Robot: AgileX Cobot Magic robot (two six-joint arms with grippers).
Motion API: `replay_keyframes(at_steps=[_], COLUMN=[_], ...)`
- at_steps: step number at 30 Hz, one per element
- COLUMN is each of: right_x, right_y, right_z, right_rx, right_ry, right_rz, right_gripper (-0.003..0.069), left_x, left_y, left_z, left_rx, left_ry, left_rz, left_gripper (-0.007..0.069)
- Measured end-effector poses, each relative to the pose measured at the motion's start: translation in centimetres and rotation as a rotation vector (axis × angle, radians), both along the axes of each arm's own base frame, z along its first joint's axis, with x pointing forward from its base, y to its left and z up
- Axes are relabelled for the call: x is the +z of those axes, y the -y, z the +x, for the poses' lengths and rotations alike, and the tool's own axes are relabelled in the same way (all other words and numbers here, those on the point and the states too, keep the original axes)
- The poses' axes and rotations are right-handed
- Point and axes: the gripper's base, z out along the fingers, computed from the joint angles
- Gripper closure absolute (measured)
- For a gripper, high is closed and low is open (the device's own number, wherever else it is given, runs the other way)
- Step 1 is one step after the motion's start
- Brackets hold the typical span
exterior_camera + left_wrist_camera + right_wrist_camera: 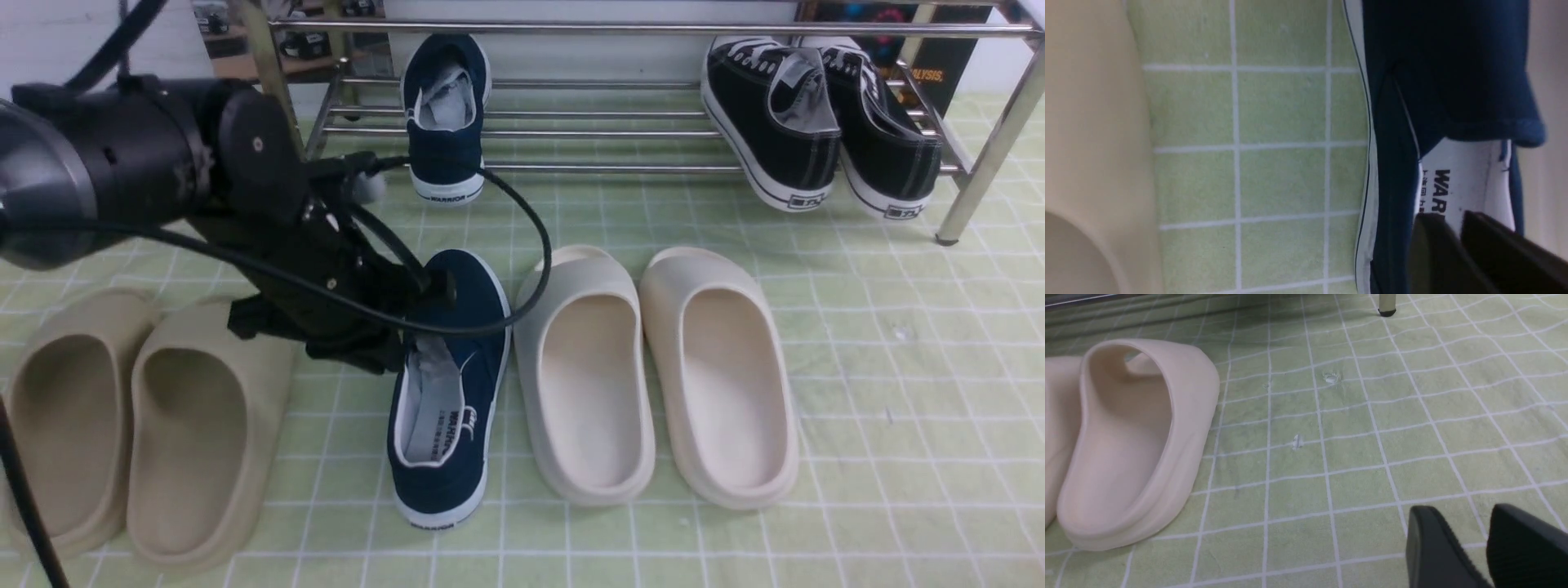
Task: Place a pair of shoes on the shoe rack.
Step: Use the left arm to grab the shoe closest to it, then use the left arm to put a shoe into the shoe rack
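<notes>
One navy shoe [445, 122] stands on the lower bars of the chrome shoe rack [620, 28], toe up, heel at the front bar. The other navy shoe [453, 384] lies on the mat between the slides. My left gripper [400, 347] sits at the left side of its opening; its fingertips are hidden behind the arm. In the left wrist view the gripper [1457, 222] has its jaws nearly together at this shoe's [1433, 81] collar, over the white lining. My right gripper [1461, 522] hangs over bare mat with a gap between its jaws, holding nothing.
Black lace-up sneakers [808, 122] lean on the rack's right part. Cream slides [653, 376] lie right of the floor shoe, and one shows in the right wrist view [1126, 437]. Beige slides [131, 425] lie left of it. A rack leg [988, 155] stands at the right.
</notes>
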Motion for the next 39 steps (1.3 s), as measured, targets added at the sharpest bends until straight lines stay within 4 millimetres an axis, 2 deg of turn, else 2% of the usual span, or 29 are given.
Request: replay_keyframes(at_steps=[2, 3, 5, 8, 10, 11, 13, 15, 16, 19, 23, 27, 29, 32, 34, 35, 36, 37, 38, 39], right_x=[0.0, 0.0, 0.0, 0.0, 0.0, 0.0, 0.0, 0.0, 0.0, 0.0, 0.0, 0.0, 0.0, 0.0, 0.0, 0.0, 0.0, 0.0, 0.0, 0.0], right_y=[0.0, 0.0, 0.0, 0.0, 0.0, 0.0, 0.0, 0.0, 0.0, 0.0, 0.0, 0.0, 0.0, 0.0, 0.0, 0.0, 0.0, 0.0, 0.0, 0.0], right_z=[0.0, 0.0, 0.0, 0.0, 0.0, 0.0, 0.0, 0.0, 0.0, 0.0, 0.0, 0.0, 0.0, 0.0, 0.0, 0.0, 0.0, 0.0, 0.0, 0.0], right_rx=[0.000, 0.000, 0.000, 0.000, 0.000, 0.000, 0.000, 0.000, 0.000, 0.000, 0.000, 0.000, 0.000, 0.000, 0.000, 0.000, 0.000, 0.000, 0.000, 0.000], right_ry=[0.000, 0.000, 0.000, 0.000, 0.000, 0.000, 0.000, 0.000, 0.000, 0.000, 0.000, 0.000, 0.000, 0.000, 0.000, 0.000, 0.000, 0.000, 0.000, 0.000], right_rz=[0.000, 0.000, 0.000, 0.000, 0.000, 0.000, 0.000, 0.000, 0.000, 0.000, 0.000, 0.000, 0.000, 0.000, 0.000, 0.000, 0.000, 0.000, 0.000, 0.000], right_gripper=[0.0419, 0.0419, 0.0419, 0.0419, 0.0419, 0.0419, 0.0419, 0.0419, 0.0419, 0.0419, 0.0419, 0.0419, 0.0419, 0.0419, 0.0419, 0.0419, 0.0419, 0.0419, 0.0419, 0.0419], left_x=[-0.6, -0.7, -1.5, -3.0, -3.8, -4.6, -5.3, -5.1, -5.1, -2.3, 3.2, 7.2, 7.7, 7.8, 7.6, 7.3, 6.4, 6.5, 6.4, 6.1], left_y=[0.0, 0.0, 0.1, 0.3, 0.4, 0.6, 0.6, 0.6, 0.6, 0.1, -0.4, 0.4, 0.9, 2.7, 3.2, 3.6, 4.3, 4.9, 5.0, 5.6], left_z=[0.0, 0.0, 0.1, 0.5, 0.7, 1.1, 1.3, 1.3, 1.3, 0.3, -1.4, -1.2, -0.5, 2.9, 4.1, 5.1, 7.1, 8.6, 8.9, 10.5], left_rx=[0.002, 0.002, 0.001, 0.007, 0.009, 0.015, 0.019, 0.013, 0.013, -0.011, -0.040, -0.061, -0.076, -0.103, -0.109, -0.109, -0.113, -0.114, -0.110, -0.099], left_ry=[-0.015, -0.016, -0.018, -0.036, -0.043, -0.051, -0.054, -0.045, -0.045, -0.002, 0.079, 0.145, 0.140, 0.109, 0.097, 0.087, 0.060, 0.060, 0.057, 0.061], left_rz=[-0.002, -0.001, 0.000, -0.005, -0.007, -0.010, -0.009, -0.005, -0.004, 0.001, -0.021, -0.116, -0.149, -0.199, -0.199, -0.199, -0.196, -0.203, -0.205, -0.208], left_gripper=[0.0368, 0.0358, 0.0267, 0.0255, 0.0291, 0.0379, 0.0501, 0.0621, 0.0625, 0.0627, 0.0627, 0.0627, 0.0627, 0.0627, 0.0627, 0.0627, 0.0627, 0.0627, 0.0627, 0.0627])
